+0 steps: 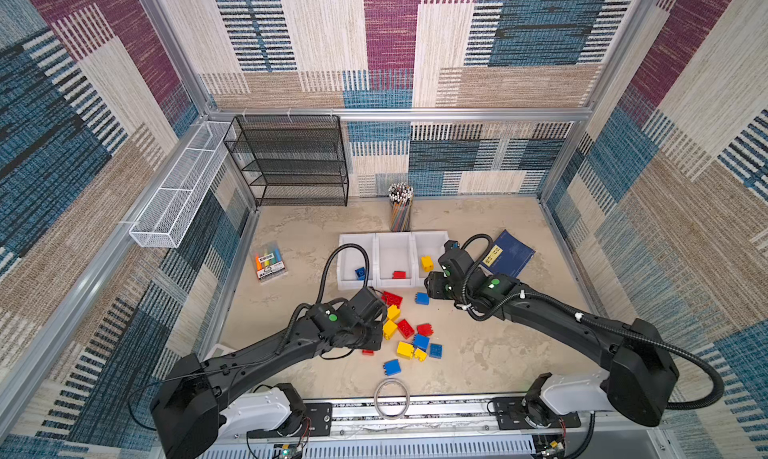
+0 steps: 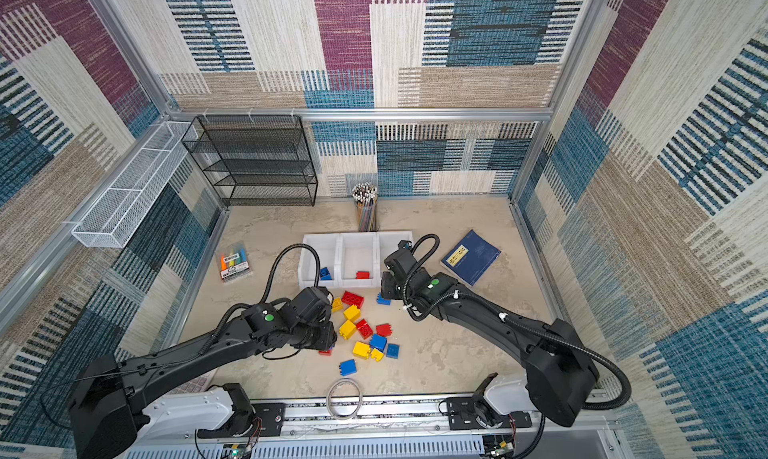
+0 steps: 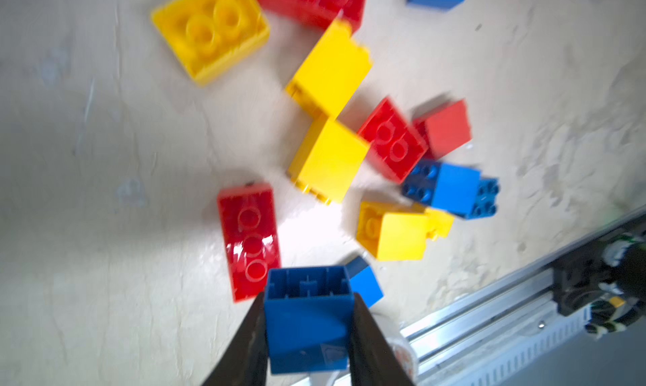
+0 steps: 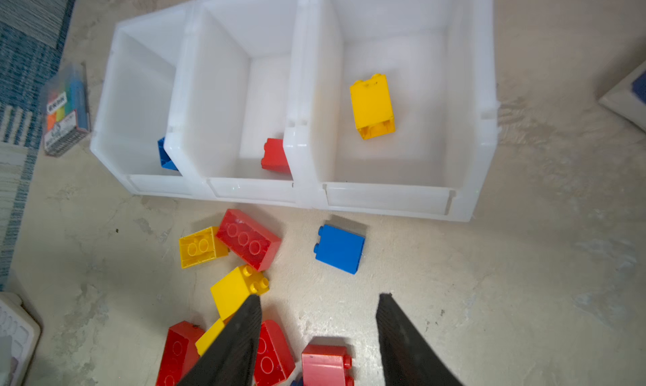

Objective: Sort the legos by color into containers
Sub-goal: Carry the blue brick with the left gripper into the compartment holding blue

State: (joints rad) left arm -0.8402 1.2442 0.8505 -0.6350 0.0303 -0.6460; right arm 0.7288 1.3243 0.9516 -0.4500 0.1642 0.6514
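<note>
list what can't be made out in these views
- Left gripper: hidden in both top views under its own wrist; the wrist view shows it shut on a blue square plastic brick.
- Small red plastic brick: mostly covered by the left arm, top view.
- Dark blue booklet: label print too small.

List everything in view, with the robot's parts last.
White rectangular plastic bins: three, white, side by side mid-table.
Sorted bricks: three; blue studded plastic brick in the left bin, red brick in the middle bin, yellow brick in the right bin.
Loose bricks: about a dozen, red, yellow and blue, scattered before the bins.
Black mesh shelf rack: one, back left.
White wire basket: one, on the left wall.
Cup of pencils: one, multicoloured, behind the bins.
Pack of highlighters: one, left of the bins.
Blue booklet: one, right of the bins.
Roll of clear tape: one, at the front edge.
Left gripper: shut on the held blue brick.
Right gripper: open, empty, before the right bin.
</note>
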